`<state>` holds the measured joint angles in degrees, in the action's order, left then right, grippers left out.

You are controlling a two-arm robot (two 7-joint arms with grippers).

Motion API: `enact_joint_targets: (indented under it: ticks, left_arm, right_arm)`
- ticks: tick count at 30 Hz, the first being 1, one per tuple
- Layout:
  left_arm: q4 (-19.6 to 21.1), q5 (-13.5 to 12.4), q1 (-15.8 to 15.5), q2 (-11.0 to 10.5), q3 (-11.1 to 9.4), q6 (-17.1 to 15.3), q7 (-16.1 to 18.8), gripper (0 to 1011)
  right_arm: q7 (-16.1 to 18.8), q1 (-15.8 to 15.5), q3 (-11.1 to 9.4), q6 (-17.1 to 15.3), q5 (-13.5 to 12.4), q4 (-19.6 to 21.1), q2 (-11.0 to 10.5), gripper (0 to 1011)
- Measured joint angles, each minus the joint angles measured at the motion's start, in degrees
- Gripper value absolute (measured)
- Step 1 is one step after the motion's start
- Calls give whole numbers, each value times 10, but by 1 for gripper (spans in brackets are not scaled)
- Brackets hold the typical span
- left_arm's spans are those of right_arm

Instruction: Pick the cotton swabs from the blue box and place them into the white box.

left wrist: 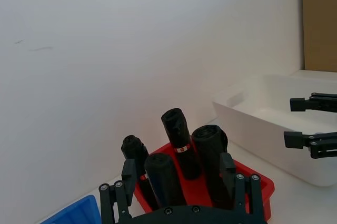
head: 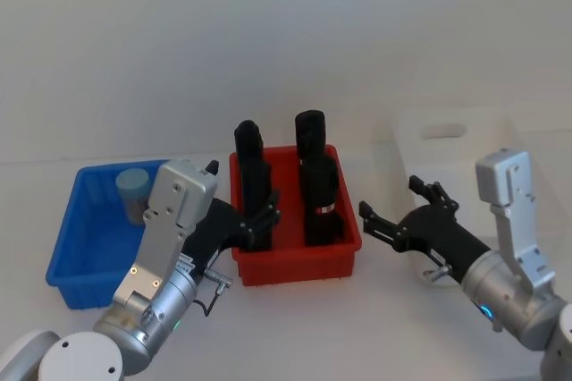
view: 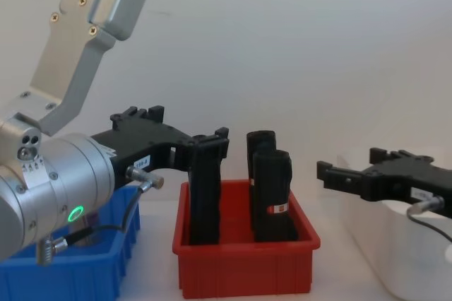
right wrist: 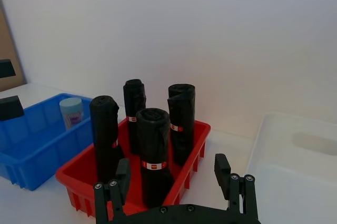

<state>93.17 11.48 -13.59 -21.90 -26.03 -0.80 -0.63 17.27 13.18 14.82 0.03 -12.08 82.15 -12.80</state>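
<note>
Left gripper [head: 265,220] hovers at the red bin's [head: 295,266] left wall, jaws wide; right gripper [head: 389,198] off its right side, jaws wide.

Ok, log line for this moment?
cotton swabs: in blue box | left gripper: open, near red bin | right gripper: open, beside white box

Blue box [view: 85,274] beside red bin [view: 244,270]

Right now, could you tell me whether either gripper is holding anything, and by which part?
Nothing is held. The left gripper and the right gripper are both open and empty; the cotton swabs tub stands untouched in the blue box.
</note>
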Motion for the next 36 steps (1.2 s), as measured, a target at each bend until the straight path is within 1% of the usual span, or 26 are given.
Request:
enact_joint_targets:
  ticks: [1,2,3,4,5,8,10,11,12,14,23,26,30,34,36]
  left_arm:
    - [0,0,0,0,0,0,0,1004]
    - [0,0,0,0,0,0,0,1004]
    - [0,0,0,0,0,0,0,1004]
    - [0,0,0,0,0,0,0,1004]
    - [0,0,0,0,0,0,0,1004]
    - [0,0,0,0,0,0,0,1004]
    - [0,0,0,0,0,0,0,1004]
    - [0,0,0,0,0,0,0,1004]
    - [0,0,0,0,0,0,0,1004]
    - [0,0,0,0,0,0,0,1004]
    - [0,0,0,0,0,0,0,1004]
    - [0,0,0,0,0,0,0,1004]
    - [0,0,0,0,0,0,0,1004]
    - [0,0,0,0,0,0,0,1004]
    - [0,0,0,0,0,0,0,1004]
  right_arm:
    - [6,7,1,2,2,-10,3,1001]
    - [6,7,1,2,2,-10,3,1001]
    - [14,17,2,5,4,-24,8,1001]
    - [14,17,2,5,4,-24,8,1001]
    - [20,25,3,7,6,-35,11,1001]
    - [27,35,5,10,9,-48,16,1001]
    - [36,49,7,14,13,-71,22,1001]
    - [36,49,7,14,13,-71,22,1001]
    - [40,57,8,16,14,-82,25,1001]
    - [44,63,9,18,16,-92,28,1001]
    - [65,110,13,33,27,-166,47,1001]
    - [69,119,14,37,29,-181,51,1001]
    - [77,140,15,45,32,-214,58,1001]
    - [83,151,16,51,34,-232,63,1001]
    - [87,161,17,55,35,-248,66,1001]
